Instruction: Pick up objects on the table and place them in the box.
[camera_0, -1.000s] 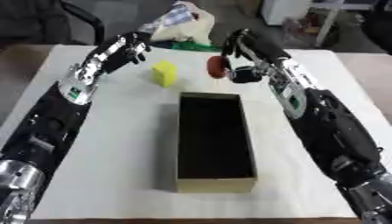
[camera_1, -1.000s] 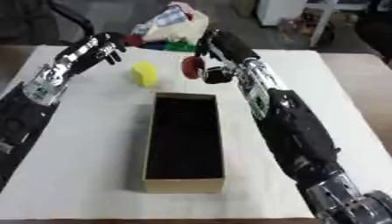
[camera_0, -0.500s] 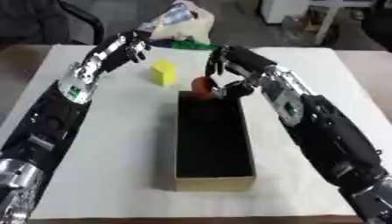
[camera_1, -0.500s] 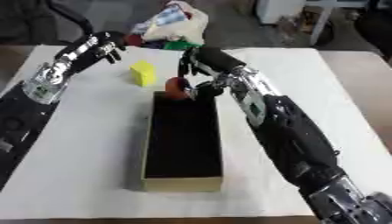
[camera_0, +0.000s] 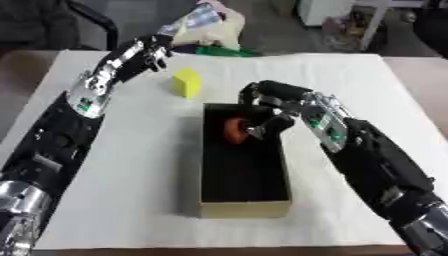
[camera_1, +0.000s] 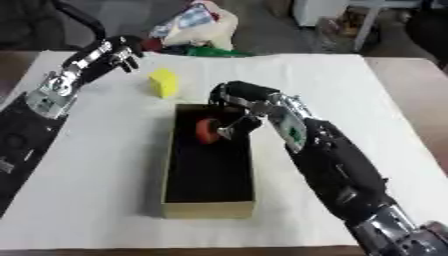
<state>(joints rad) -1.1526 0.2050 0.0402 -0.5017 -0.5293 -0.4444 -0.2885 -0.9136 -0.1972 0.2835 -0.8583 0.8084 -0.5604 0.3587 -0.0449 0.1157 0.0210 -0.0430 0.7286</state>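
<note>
A long box (camera_0: 244, 208) with tan walls and a black inside lies lengthwise in the middle of the white table (camera_0: 131, 165). A round red object (camera_0: 234, 129) is low inside the box's far end. My right hand (camera_0: 269, 99) reaches over the far right rim, its fingers apart from the red object. A yellow block (camera_0: 185, 82) stands on the table just beyond the box's far left corner. My left hand (camera_0: 147, 49) hovers behind and left of the block with relaxed fingers, apart from it.
A green object (camera_0: 216, 50) and a crumpled pale bag (camera_0: 206, 22) lie at the table's far edge. Chairs and furniture stand on the floor beyond. My right forearm (camera_0: 367, 155) runs along the box's right side.
My right hand has brought the red object from the far part of the table down into the box's far end. The left hand has stayed near the yellow block.
</note>
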